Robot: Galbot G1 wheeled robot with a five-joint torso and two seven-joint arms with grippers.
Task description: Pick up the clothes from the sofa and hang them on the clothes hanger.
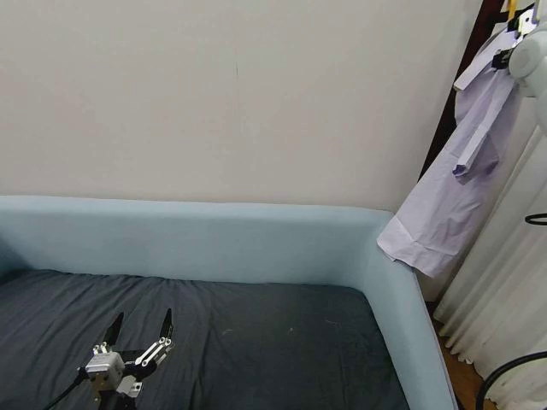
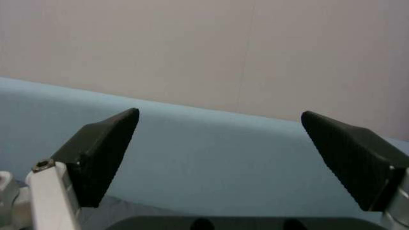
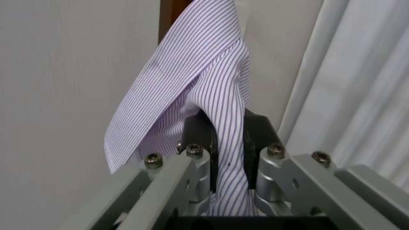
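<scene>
LIVING ROOM: My right gripper (image 3: 227, 143) pinches a lilac-striped shirt (image 3: 191, 72) between its two dark fingers (image 3: 195, 132). The cloth is draped over them and runs down through the gap, and I hold it high on my right beside a white curtain (image 3: 357, 96) and a dark wooden post (image 3: 174, 19). From the head camera, the garment hangs full length off that raised arm, its hem down at the right corner of the pale-blue sofa (image 1: 214, 239) (whether it touches the armrest, I cannot tell). My left gripper (image 1: 143, 318) hovers low over the dark grey seat cover (image 1: 273, 342), its fingers spread wide and holding nothing. Its wrist camera looks out between the black fingertips (image 2: 102, 148) at the backrest (image 2: 217, 158) and the plain wall (image 2: 191, 43) behind.
</scene>
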